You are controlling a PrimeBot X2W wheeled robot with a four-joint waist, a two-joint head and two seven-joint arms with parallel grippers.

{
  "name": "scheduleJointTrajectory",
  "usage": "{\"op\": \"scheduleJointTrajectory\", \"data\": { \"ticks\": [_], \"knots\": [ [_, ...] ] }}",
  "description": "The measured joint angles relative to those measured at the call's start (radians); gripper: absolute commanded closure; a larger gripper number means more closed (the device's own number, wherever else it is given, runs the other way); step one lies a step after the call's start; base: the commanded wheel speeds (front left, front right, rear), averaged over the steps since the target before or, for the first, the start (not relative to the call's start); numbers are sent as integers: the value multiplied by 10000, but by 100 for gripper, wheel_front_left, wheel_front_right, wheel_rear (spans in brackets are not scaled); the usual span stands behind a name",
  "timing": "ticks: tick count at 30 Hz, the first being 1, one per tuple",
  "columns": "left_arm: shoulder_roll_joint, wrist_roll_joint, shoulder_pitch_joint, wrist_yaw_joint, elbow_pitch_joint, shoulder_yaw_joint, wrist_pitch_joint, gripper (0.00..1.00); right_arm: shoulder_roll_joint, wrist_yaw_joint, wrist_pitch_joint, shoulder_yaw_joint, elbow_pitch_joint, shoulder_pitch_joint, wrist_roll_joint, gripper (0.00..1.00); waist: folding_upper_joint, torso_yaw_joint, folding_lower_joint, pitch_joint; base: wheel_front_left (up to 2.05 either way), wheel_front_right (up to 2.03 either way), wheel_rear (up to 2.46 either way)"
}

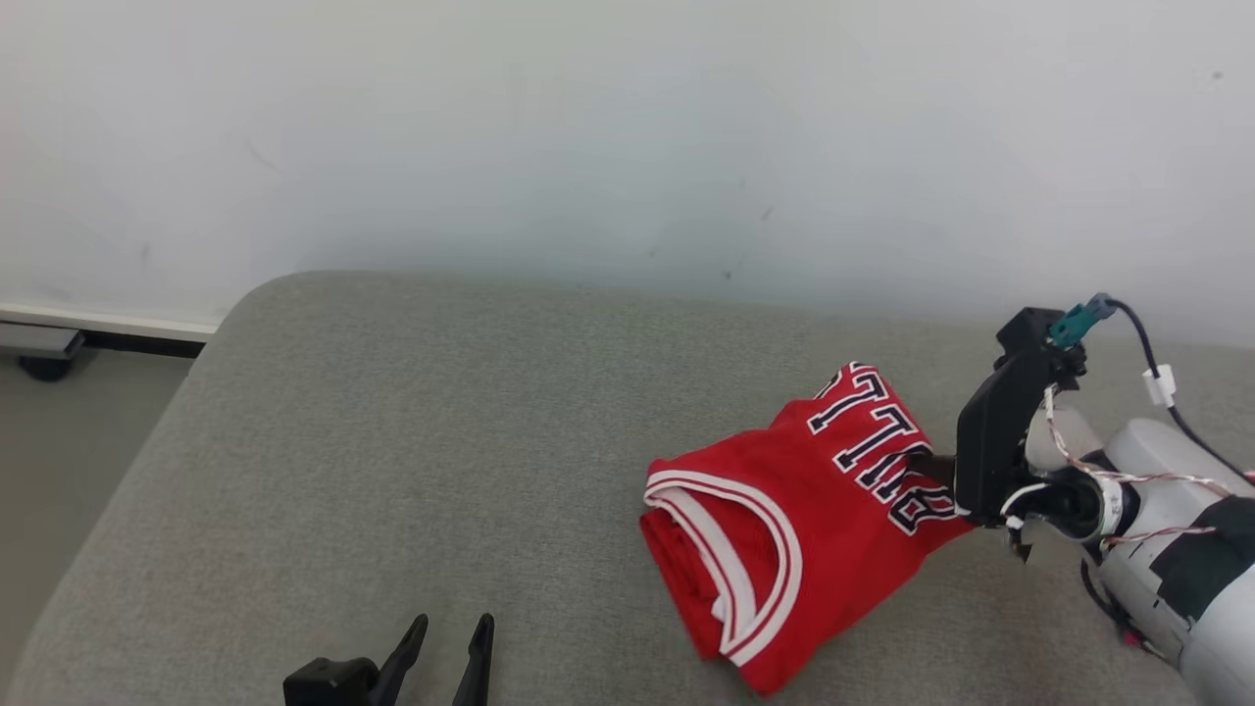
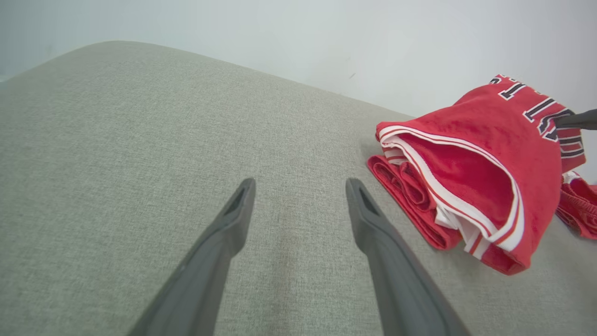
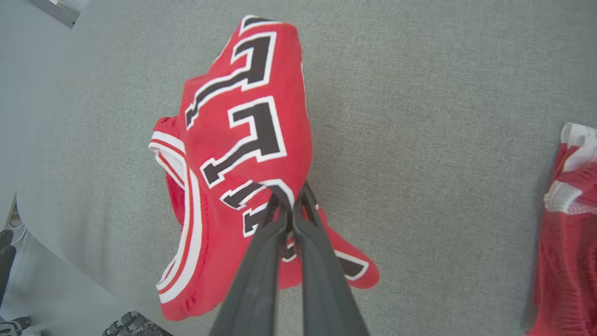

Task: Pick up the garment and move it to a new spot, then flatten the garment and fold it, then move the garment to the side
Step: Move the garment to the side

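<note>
Two surfaces dominate the head view: white wall [image 1: 588,127] up top, grey upholstered pad [image 1: 392,471] below. Far left shows a strip of floor [image 1: 69,441], a pale baseboard [image 1: 108,322] and a dark caster [image 1: 44,368] near the upper-left edge. Pad's rounded corner sits upper left. Its side edge slants down to the frame's lower-left corner, and its far edge butts the wall across the width.

At bottom, left of centre, the left gripper [image 1: 452,623] points up the frame, jaws parted w/ a modest gap. Left wrist view shows its two fingers [image 2: 231,228] spread, pad weave visible btwn them. A broad run of open fabric lies btwn the pad's left edge and the garment, approx the left half of the pad in view.

Right of centre, the red jersey [image 1: 784,510] rests as a folded bundle. Its white-and-red trimmed opening faces left, and its black-lettered panel slopes up to the right, raised off the layers beneath. In right wrist view its long axis runs up the frame, roughly in line w/ the fingers, lettered end at top, trim down the left side.

Pinched tight on that lettered panel, near the lowest letters, is the right gripper [image 3: 290,200]. A pale forearm [image 1: 1157,510] w/ loose wiring enters from the right edge. At far right of right wrist view lies a second red garment [image 3: 564,224], well apart from the jersey.
</note>
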Motion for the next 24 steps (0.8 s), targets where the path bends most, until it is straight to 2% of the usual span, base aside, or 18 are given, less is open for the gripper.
{"op": "scheduleJointTrajectory", "data": {
  "ticks": [8, 14, 24],
  "knots": [
    [12, 2, -1, 0, -125, 25, 0, 0, -255, -286, 508, 136, 104, -971, -339, 100, -1, -565, 0, 82, 0, 0, 0],
    [6, 2, -10, 0, -213, 29, -2, 0, -698, -449, 1028, 360, 332, -1580, -744, 100, 0, -954, 0, 258, 0, 0, 0],
    [19, 17, -151, -12, -299, 29, -13, 0, -1308, -546, 1308, 387, 886, -2085, -1133, 100, 0, -1408, 0, 730, 0, 0, 0]
  ]
}}
